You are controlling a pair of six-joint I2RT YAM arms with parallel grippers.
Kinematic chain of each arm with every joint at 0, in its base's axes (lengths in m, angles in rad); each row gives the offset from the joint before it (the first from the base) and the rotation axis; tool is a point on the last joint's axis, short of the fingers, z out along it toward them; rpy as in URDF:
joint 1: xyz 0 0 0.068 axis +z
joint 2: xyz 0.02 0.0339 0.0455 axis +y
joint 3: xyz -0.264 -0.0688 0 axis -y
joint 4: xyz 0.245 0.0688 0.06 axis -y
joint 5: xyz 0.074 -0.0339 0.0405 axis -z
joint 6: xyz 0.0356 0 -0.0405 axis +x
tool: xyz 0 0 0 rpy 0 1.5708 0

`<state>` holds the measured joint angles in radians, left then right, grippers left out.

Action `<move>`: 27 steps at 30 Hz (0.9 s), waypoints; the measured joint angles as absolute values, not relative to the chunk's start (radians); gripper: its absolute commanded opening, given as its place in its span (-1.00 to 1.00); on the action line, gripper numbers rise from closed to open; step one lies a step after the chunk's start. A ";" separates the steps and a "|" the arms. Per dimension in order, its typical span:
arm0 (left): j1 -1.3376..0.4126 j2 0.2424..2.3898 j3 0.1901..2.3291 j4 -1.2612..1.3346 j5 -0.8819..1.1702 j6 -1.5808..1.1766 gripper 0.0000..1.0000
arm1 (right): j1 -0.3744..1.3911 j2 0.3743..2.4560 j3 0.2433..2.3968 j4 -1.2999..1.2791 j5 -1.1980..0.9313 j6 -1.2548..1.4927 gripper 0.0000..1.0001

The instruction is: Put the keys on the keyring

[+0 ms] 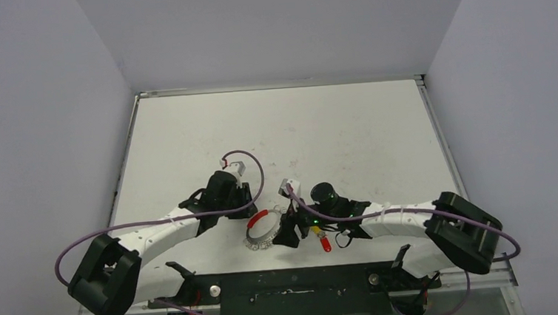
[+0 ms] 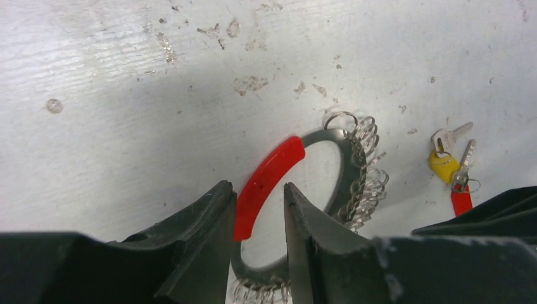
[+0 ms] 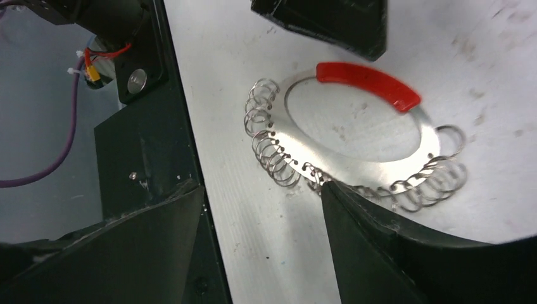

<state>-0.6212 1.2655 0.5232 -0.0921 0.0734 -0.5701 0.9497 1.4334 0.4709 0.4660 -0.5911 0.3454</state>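
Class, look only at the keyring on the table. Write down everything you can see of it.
The keyring is a flat, silvery metal hoop with a red sleeve over a short stretch of its arc. Many small wire loops hang through holes along much of its rim. It lies flat on the white table near the arms' bases. The fingers of the left gripper are above the table beside the red sleeve; contact is unclear. One finger of the open right gripper overlaps the looped edge.
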 measured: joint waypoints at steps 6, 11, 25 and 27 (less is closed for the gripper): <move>-0.621 1.048 0.498 -0.164 0.034 -0.537 -0.18 | 0.919 1.163 0.502 0.253 -0.457 0.182 1.00; -0.620 0.825 0.426 -0.175 -0.010 -0.545 0.39 | 0.764 1.082 0.551 0.150 -0.392 0.192 1.00; -0.599 0.611 0.270 -0.179 0.012 -0.735 0.23 | 0.582 1.346 0.622 -0.020 -0.471 0.410 1.00; -0.599 0.661 0.262 -0.150 0.044 -0.767 0.16 | 0.582 1.365 0.612 0.004 -0.511 0.427 0.98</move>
